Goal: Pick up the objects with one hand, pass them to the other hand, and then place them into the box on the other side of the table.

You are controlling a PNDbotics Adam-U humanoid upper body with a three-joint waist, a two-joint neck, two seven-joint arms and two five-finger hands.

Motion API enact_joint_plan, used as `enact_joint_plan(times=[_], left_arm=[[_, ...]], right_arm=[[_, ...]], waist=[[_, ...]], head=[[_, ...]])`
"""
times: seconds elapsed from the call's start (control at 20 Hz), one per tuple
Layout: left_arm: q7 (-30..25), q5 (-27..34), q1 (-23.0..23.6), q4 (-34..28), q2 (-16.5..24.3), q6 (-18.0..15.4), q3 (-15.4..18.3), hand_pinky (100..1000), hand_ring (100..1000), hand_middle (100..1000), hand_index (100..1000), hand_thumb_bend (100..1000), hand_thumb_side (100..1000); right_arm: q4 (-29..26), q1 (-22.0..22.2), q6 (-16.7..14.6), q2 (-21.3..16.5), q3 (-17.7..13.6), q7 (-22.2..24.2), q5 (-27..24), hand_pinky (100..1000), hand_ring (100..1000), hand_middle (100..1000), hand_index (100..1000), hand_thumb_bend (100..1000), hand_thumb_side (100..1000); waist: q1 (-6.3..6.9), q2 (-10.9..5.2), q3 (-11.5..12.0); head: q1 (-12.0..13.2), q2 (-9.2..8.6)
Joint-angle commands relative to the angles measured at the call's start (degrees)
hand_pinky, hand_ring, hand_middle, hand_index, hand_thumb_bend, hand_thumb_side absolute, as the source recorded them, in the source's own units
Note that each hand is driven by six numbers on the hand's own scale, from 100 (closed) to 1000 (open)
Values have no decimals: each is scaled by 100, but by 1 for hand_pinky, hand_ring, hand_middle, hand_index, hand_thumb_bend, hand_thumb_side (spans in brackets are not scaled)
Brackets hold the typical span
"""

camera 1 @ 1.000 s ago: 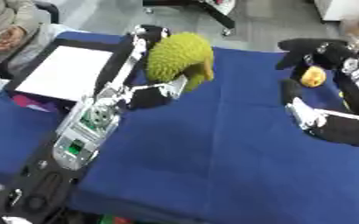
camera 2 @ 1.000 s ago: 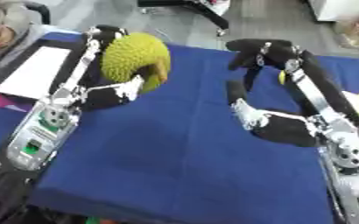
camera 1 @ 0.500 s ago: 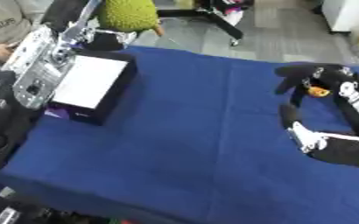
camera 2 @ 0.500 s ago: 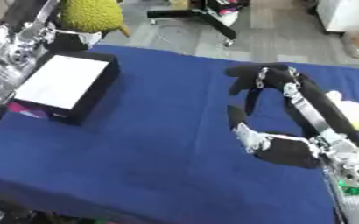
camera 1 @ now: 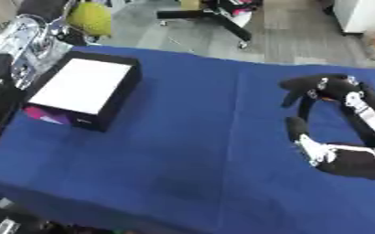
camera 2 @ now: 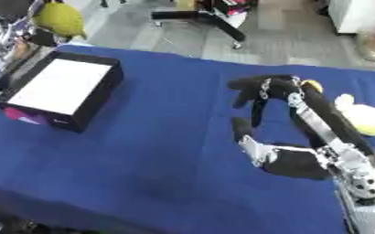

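Left hand (camera 1: 59,28) sits at 11 o'clock, past the far-left corner of the surface (camera 1: 190,151), mostly hidden behind silver arm links; can't tell how its fingers are set. Bumpy yellow-green, egg-shaped fruit (camera 2: 59,19) sits right against it, above the box's far edge, off the cloth. Box (camera 1: 83,93) is a black rectangular carton with a flat white inside, at 10 o'clock on the blue cloth, magenta patch on its near-left side. Right hand (camera 2: 259,89) at 3 o'clock, black, fingers curled downward above the cloth, nothing visible in them. Small rounded yellow piece (camera 2: 311,85) just behind its fingers. Pale yellow soft-looking lump (camera 2: 366,118) lies on the cloth further right.
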Motion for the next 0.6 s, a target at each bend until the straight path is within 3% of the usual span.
enact_joint_plan(times=[0.05,0.3,0.6], left_arm=[[-155,-383,-194,543,53,40,132,448,406,427,640,605,100],[-404,-684,-227,1247,-125,134,210,456,423,440,644,549,154],[-821,-838,-198,1687,-228,200,222,500,468,477,674,582,230]], right_arm=[[-45,-79,-10,-32,15,36,-59,687,378,542,800,100,414],[-38,-80,-8,-36,25,59,-76,687,375,539,798,100,419],[-34,-75,-4,-36,25,65,-84,687,374,538,796,100,421]], waist=[[7,-108,-17],[-3,-99,-17],[-18,-94,-1]], head=[[17,-74],[-8,-87],[-13,-88]])
